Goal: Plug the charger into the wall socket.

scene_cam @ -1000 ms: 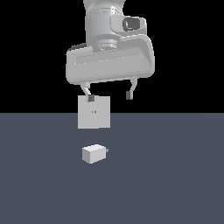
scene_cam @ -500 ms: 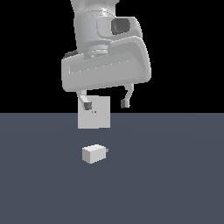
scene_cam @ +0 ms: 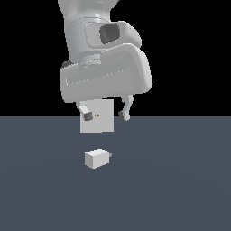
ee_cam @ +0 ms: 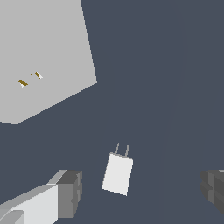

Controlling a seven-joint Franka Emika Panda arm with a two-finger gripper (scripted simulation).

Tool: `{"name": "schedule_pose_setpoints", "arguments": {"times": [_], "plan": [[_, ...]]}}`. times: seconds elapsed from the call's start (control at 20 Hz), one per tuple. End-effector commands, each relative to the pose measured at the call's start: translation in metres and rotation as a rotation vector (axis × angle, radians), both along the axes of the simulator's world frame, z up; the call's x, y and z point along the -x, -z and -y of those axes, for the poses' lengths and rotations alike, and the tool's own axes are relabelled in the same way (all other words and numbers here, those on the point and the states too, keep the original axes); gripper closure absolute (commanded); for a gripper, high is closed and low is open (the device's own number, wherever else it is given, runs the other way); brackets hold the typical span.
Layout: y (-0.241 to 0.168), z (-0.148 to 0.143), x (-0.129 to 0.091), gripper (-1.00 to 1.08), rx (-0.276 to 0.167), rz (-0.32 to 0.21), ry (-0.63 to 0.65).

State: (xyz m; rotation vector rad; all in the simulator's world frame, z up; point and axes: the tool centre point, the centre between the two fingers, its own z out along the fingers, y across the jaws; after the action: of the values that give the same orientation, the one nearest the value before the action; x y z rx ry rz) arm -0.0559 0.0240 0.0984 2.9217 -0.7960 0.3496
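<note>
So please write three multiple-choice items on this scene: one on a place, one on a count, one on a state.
1. Where does the charger lie?
A. on the floor in front of the wall socket
B. between the jaws
C. plugged into the socket

2. How many small orange-brown holes does the socket plate show?
A. one
B. two
C. four

3. How do the jaws of the gripper stand?
A. shut on the charger
B. shut on nothing
C. open, holding nothing

Key:
1 A: the wrist view shows it on the floor, prongs towards the plate, apart from it.
2 B: two slots show near the plate's centre.
3 C: both fingers stand wide apart above the charger.
</note>
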Motion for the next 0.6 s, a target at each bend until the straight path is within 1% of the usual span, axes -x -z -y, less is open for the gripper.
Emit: {"name": "schedule_pose_setpoints", "arguments": {"times": [0.0, 0.55], "plan": [[0.004, -0.002, 0.001, -0.92, 0.007, 0.017, 0.031], [0.023, -0.010, 0.004, -0.92, 0.039, 0.087, 0.164]]}}
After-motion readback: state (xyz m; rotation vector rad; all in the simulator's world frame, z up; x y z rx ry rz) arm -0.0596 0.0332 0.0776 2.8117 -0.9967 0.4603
